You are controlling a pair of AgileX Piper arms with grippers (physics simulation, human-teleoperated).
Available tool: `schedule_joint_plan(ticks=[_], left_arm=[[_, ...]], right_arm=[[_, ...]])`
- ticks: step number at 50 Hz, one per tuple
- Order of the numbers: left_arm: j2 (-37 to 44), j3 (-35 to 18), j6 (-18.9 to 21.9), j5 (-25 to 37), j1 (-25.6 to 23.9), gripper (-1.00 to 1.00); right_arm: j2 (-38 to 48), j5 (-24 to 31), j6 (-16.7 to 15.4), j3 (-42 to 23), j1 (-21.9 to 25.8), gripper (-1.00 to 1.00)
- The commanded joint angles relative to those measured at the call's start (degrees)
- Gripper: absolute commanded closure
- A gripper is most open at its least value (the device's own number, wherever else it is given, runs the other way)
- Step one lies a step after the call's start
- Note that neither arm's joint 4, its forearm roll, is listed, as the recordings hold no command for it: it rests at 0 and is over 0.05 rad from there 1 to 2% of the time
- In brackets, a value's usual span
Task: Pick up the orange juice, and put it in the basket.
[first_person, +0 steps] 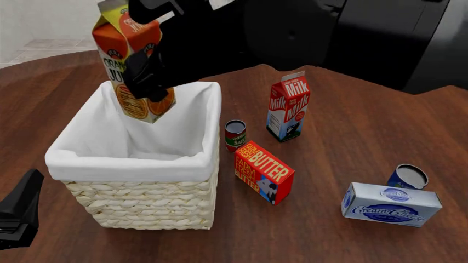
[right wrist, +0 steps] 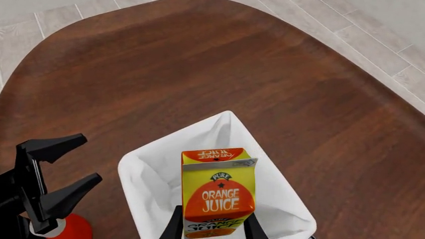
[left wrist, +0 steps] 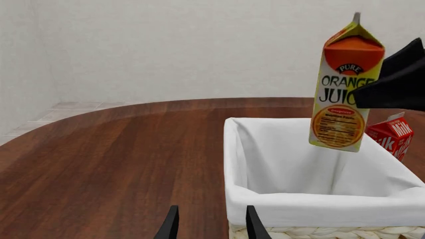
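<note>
The orange juice (first_person: 124,49), an orange and yellow gable-top carton, hangs slightly tilted over the far end of the basket's opening. My right gripper (first_person: 146,82) is shut on its side. The carton also shows in the left wrist view (left wrist: 345,84) and in the right wrist view (right wrist: 219,191), between the right gripper's fingers (right wrist: 174,225). The basket (first_person: 146,203) is cream wicker with a white liner (left wrist: 265,164) and nothing inside it. My left gripper (left wrist: 211,226) is open and empty, low at the basket's near left corner (first_person: 18,211).
To the right of the basket stand a red-and-white milk carton (first_person: 287,107), a small can (first_person: 235,134), a butter box (first_person: 262,171), a cream cheese box (first_person: 391,204) and a second can (first_person: 406,176). The right arm's dark bulk crosses the back of the table.
</note>
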Motion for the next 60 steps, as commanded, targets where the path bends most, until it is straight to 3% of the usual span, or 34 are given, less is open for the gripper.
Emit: schedule_joint_plan(ticks=[1,11,24,38,39,60], left_arm=[[0.0,0.0,0.0,0.0,0.0,-1.00],[0.0,0.0,0.0,0.0,0.0,-1.00],[0.0,0.0,0.0,0.0,0.0,-1.00],[0.0,0.0,0.0,0.0,0.0,-1.00],[0.0,0.0,0.0,0.0,0.0,-1.00],[0.0,0.0,0.0,0.0,0.0,-1.00]], right_arm=[[2.2,-2.9,1.3,1.1,0.2,1.00],[3.3,-6.0,2.0,4.3,0.6,1.00],[4.5,-6.5,0.3,4.6,0.5,1.00],[3.8,-7.1,0.8,4.8,0.1,1.00],[3.6,-7.1,0.4,4.9,0.3,-1.00],[2.8,-8.1,0.2,6.5,1.2,-1.00]])
